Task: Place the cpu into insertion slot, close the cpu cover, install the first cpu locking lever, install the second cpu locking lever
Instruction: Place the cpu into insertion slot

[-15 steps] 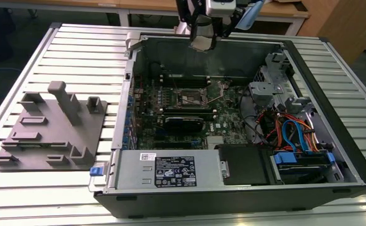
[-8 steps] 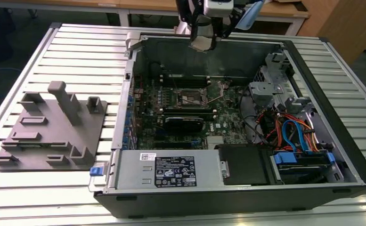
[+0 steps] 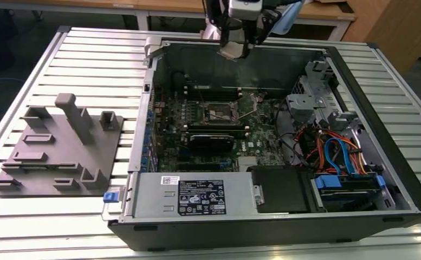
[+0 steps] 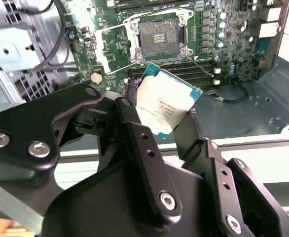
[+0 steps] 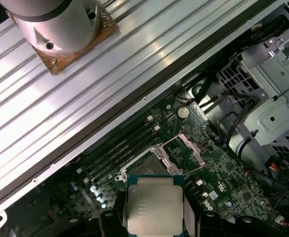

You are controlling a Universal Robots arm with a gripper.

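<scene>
Cpu sits clamped by its edges in our gripper, held in the air above the open computer case and well apart from the insertion slot, so we judge that keeping it level and square to that socket matters most.

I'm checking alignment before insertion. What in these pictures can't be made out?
1. Underside of the cpu: it faces away in both wrist views, gripped by the hand.
2. Part of the insertion slot: behind the cpu in the first wrist view.
3. The slot's contacts: too small to see in the exterior view.
4. One cpu edge: cut off by the first wrist view's frame.
</scene>
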